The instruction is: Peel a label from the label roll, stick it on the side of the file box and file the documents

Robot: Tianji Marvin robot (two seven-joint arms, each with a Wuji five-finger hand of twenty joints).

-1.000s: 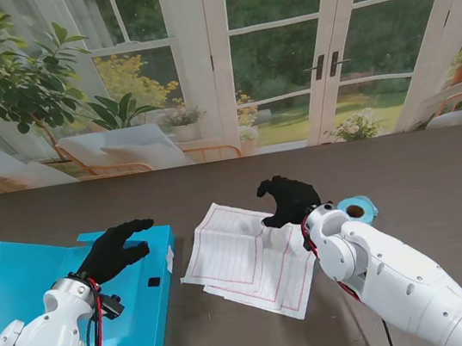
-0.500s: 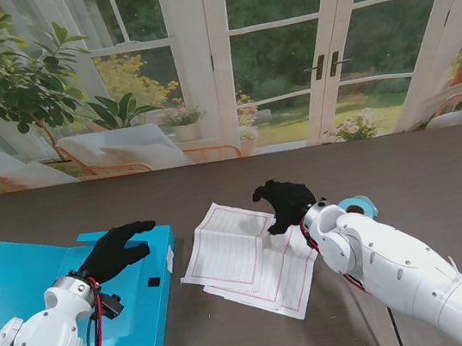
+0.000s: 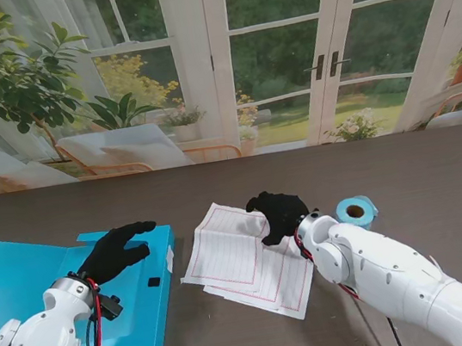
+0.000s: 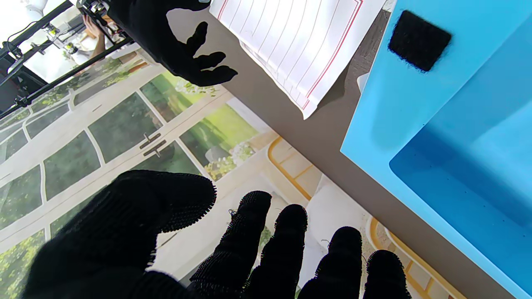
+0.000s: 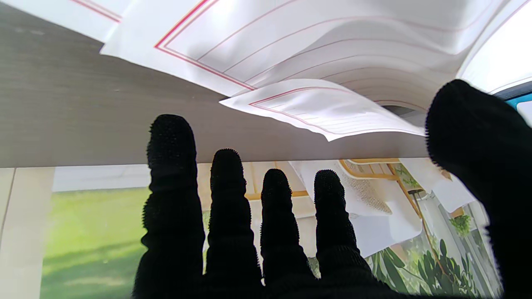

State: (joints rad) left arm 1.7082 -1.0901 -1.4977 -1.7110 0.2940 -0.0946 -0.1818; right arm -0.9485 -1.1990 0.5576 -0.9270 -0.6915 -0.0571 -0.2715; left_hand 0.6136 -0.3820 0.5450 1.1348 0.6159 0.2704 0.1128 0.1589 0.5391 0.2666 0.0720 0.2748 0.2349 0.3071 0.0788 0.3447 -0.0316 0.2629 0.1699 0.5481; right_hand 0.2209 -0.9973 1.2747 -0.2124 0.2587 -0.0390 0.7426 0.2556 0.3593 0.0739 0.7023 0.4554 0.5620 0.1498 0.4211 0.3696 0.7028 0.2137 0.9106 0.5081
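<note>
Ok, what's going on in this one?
The robot is partway through a filing job. Its right hand hangs open over the far edge of the white, red-lined document sheets, whose corner curls up in the right wrist view, not gripped. The left hand hovers open over the open flat blue file box. The blue label roll sits on the dark table to the right.

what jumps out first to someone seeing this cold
The bright blue file box lies open on the left, the black-gloved left hand hovering above it. Mid-table, red-ruled documents lie fanned, the right hand at their far edge, with a blue label roll just right.
</note>
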